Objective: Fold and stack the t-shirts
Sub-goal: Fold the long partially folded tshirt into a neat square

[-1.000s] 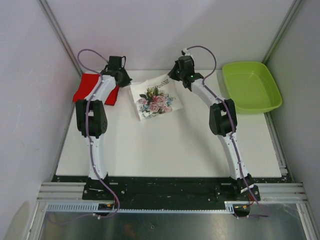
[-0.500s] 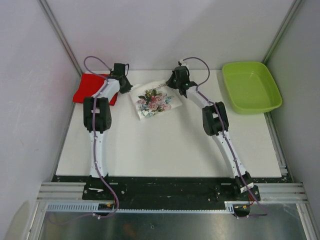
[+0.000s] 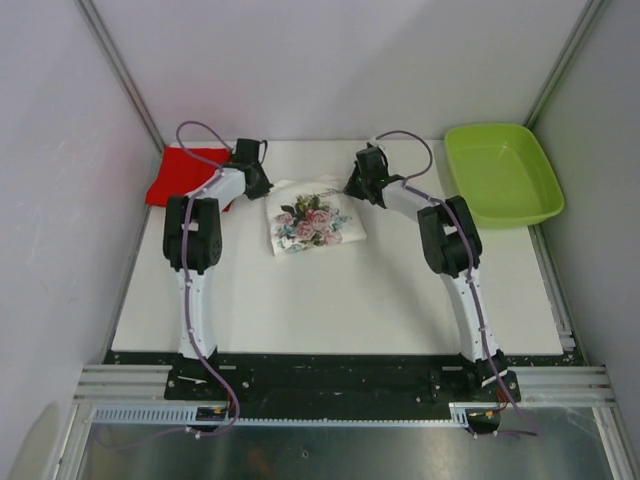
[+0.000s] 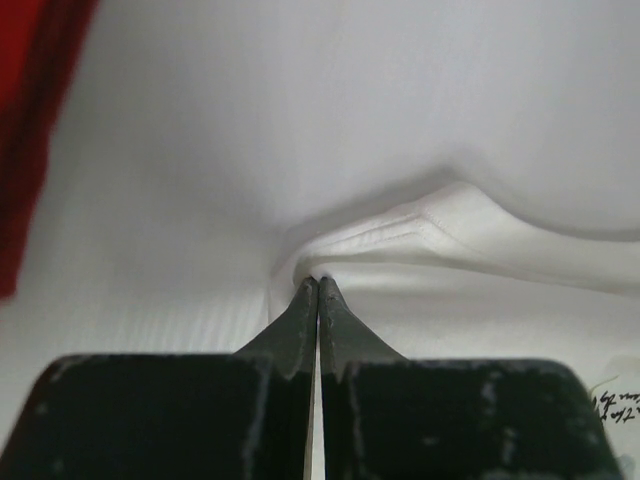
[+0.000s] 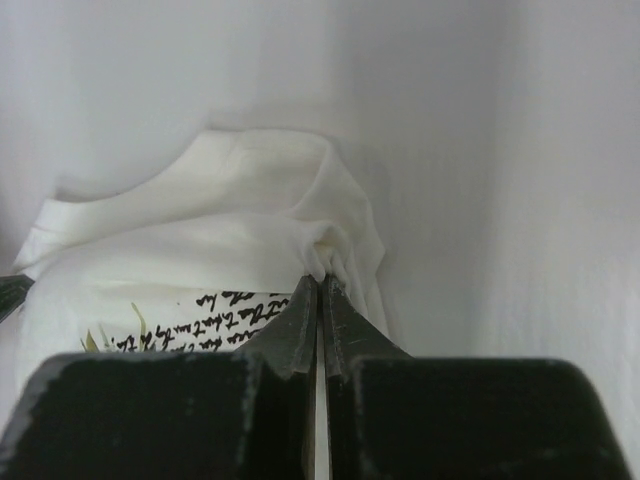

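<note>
Top external view showed you the white t-shirt (image 3: 315, 215) lying folded on the bench (image 3: 340, 290), its flower print facing up, between the two arms toward the far side. Your left gripper (image 3: 262, 186) sat at the shirt's far left corner and your right gripper (image 3: 357, 187) at its far right corner, both down low at the cloth. The red t-shirt (image 3: 178, 176) lay folded flat at the far left edge of the bench, just beside the left arm and apart from the white one. The lime-green tray (image 3: 500, 176) stood at the far right corner, well apart from both shirts. In the left wrist view, your left gripper (image 4: 318, 282) had its fingers pressed together, pinching the folded edge of the white t-shirt (image 4: 450, 235), which rose in a small ridge at the tips; the red t-shirt (image 4: 25, 120) showed along the left border. In the right wrist view, your right gripper (image 5: 320, 280) was likewise pressed together on a bunched tuck of the white t-shirt (image 5: 230, 205), with the printed black script (image 5: 200, 305) just left of the tips.
</note>
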`<state>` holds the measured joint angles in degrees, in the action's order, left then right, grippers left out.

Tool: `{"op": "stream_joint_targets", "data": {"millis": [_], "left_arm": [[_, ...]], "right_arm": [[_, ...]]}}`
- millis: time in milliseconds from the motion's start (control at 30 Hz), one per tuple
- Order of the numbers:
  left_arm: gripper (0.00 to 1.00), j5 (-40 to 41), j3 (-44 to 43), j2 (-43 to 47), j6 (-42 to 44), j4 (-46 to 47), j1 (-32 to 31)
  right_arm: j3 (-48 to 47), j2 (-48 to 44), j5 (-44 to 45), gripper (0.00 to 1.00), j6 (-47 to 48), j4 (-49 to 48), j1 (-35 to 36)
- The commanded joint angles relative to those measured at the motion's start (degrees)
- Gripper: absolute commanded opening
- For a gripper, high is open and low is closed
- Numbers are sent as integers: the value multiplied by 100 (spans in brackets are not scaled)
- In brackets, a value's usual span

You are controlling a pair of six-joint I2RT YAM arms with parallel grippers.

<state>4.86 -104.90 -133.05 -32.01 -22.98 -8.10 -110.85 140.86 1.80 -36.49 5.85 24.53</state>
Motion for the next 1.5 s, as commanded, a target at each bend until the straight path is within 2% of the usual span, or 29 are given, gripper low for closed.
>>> {"op": "stream_joint_targets", "data": {"millis": [0, 167, 367, 533, 667, 867, 1033, 1233, 1467], "left_arm": [[0, -13, 1036, 722, 46, -413, -293], [0, 85, 2104, 1620, 21, -271, -382], [0, -35, 2740, 2832, 202, -248, -395], [0, -106, 2796, 3226, 347, -253, -363], [0, -116, 2479, 3021, 390, -252, -196], [0, 100, 1569, 1761, 521, -251, -12], [0, 195, 958, 1023, 490, -257, 171], [0, 412, 1007, 1139, 423, -237, 236], [0, 679, 1402, 1576, 395, -187, 247]], "right_arm": [[1402, -932, 277, 0, -32, 409, -32], [2331, -1796, 355, 0, 30, 517, -2], [2399, -2652, 686, 0, 182, 844, 186], [2181, -2919, 712, 0, 234, 609, 237], [1723, -2508, 686, 0, 340, 254, 193], [901, -1350, 357, 0, 574, -643, 154], [-326, -281, 117, 0, 614, -298, 74], [-1514, 397, 105, 0, 752, 358, 61], [-1451, 430, 179, 0, 785, 431, 53]]}}
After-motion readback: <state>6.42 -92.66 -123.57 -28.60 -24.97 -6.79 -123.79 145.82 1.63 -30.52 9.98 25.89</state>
